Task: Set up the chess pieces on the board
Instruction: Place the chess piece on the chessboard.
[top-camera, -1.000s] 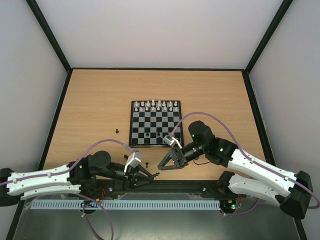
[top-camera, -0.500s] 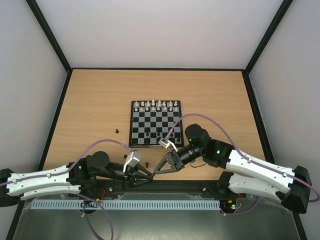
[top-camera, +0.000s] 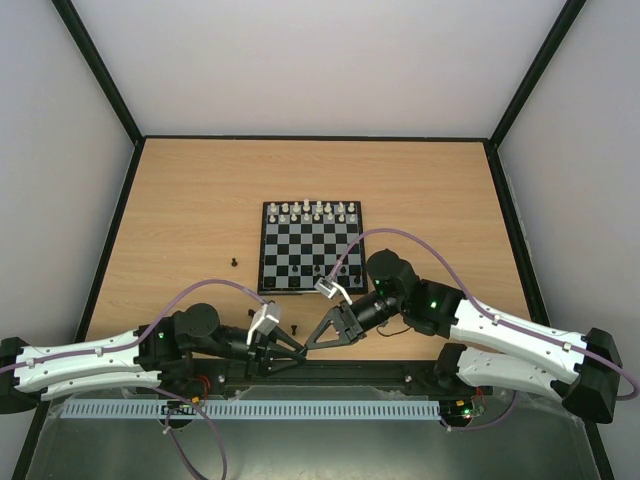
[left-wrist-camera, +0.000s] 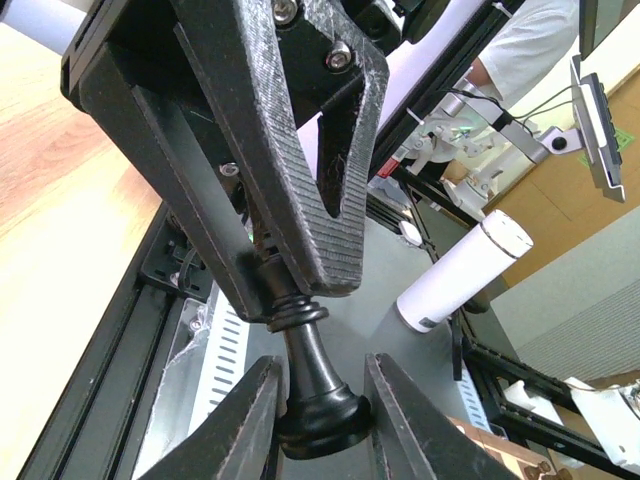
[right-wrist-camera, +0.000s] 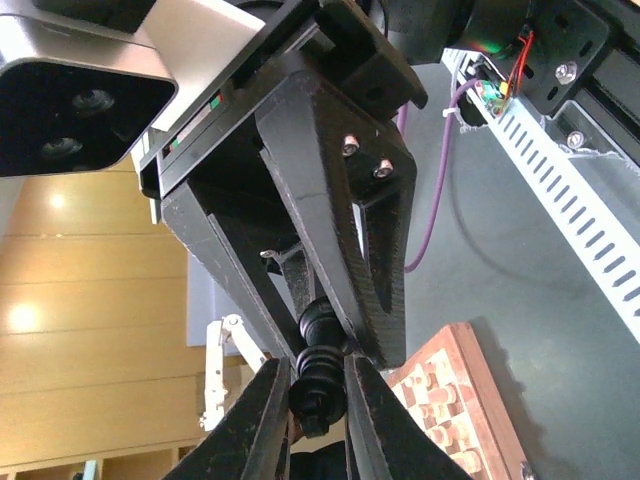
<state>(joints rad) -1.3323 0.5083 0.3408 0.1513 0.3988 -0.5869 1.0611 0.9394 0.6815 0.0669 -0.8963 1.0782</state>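
Note:
The board (top-camera: 311, 250) lies mid-table with a row of white chess pieces (top-camera: 312, 210) along its far edge and a black piece (top-camera: 318, 270) near its front. My left gripper (top-camera: 298, 347) and right gripper (top-camera: 312, 342) meet tip to tip in front of the board. In the left wrist view my left gripper (left-wrist-camera: 320, 400) is shut on the base of a black chess piece (left-wrist-camera: 308, 355), and the right gripper's fingers (left-wrist-camera: 290, 190) clasp its top. In the right wrist view my right gripper (right-wrist-camera: 318, 400) is shut on the piece's head (right-wrist-camera: 321, 378).
Loose black pieces lie on the wooden table at the left (top-camera: 233, 262) and near the front (top-camera: 297, 328). The black front rail (top-camera: 330, 375) runs just below the grippers. Black-framed walls (top-camera: 120, 200) enclose the table.
My right gripper has moved left and down to the left gripper and now grips the top of the black piece held there. The left arm has barely moved.

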